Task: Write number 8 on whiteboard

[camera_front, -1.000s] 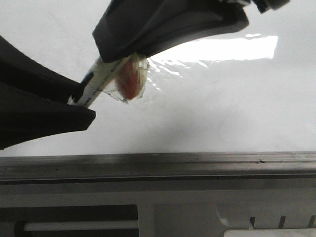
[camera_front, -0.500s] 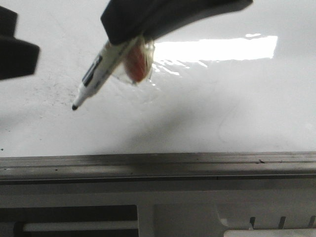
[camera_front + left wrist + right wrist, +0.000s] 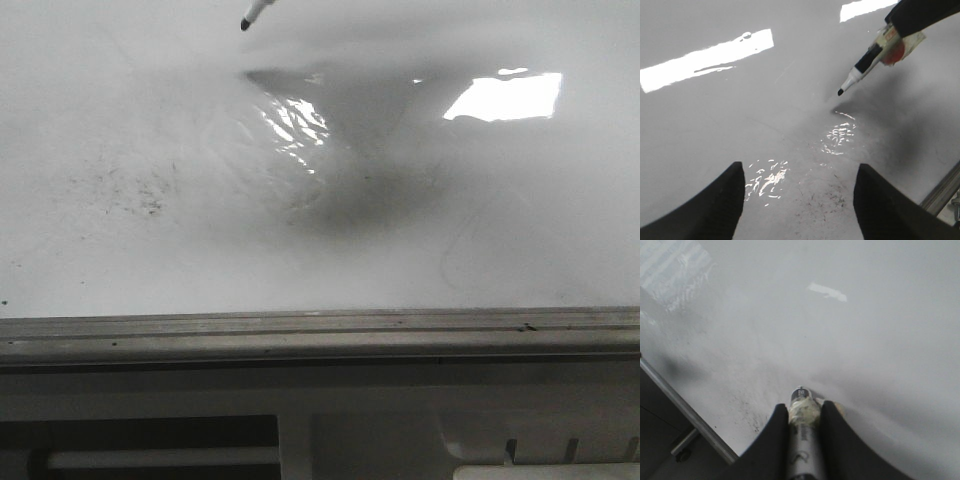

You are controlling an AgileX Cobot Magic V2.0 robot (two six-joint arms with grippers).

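Note:
The whiteboard [image 3: 500,220] fills the front view, glossy white with glare. No number 8 shows on it in any view. In the right wrist view my right gripper [image 3: 803,410] is shut on a white marker [image 3: 802,450] wrapped in tape. The left wrist view shows that marker [image 3: 860,70] slanting down, its black tip close over the board. Only the marker's tip [image 3: 245,22] enters the front view, at the top edge. My left gripper [image 3: 800,200] hangs open over the whiteboard [image 3: 740,125], holding nothing.
Faint grey speckled smudges [image 3: 130,190] mark the board's left part. The grey metal frame edge [image 3: 320,325] runs along the near side, with the robot's base below it. The frame [image 3: 685,415] also shows beside my right gripper.
My right gripper has carried the marker up and toward the far side, so only its tip stays in the front view. The left gripper has left that view.

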